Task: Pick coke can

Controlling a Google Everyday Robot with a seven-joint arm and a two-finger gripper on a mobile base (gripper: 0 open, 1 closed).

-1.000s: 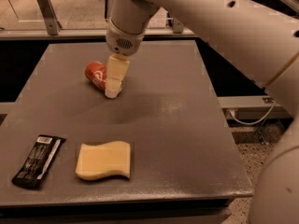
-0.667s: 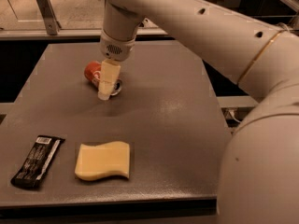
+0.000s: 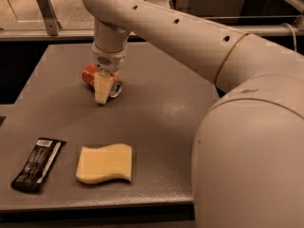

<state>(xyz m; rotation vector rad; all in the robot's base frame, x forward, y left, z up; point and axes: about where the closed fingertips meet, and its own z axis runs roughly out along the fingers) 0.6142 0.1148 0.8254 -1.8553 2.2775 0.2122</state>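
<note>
The coke can (image 3: 88,74) is a red can lying on its side on the grey table (image 3: 161,113), towards the back left, with its silver top (image 3: 116,87) turned to the right. My gripper (image 3: 100,98) hangs straight down from the arm's wrist (image 3: 108,56). It is low over the table, right at the can, and it covers the can's middle from this view. Red shows to the left of the gripper and the silver end to its right.
A black snack-bar wrapper (image 3: 38,163) lies at the front left of the table. A yellow sponge (image 3: 104,163) lies beside it near the front edge. My arm's large white body (image 3: 247,141) fills the right side of the view. A rail and floor lie behind the table.
The gripper has moved left and down onto the can. The can now lies turned with its silver end showing to the right of the gripper.
</note>
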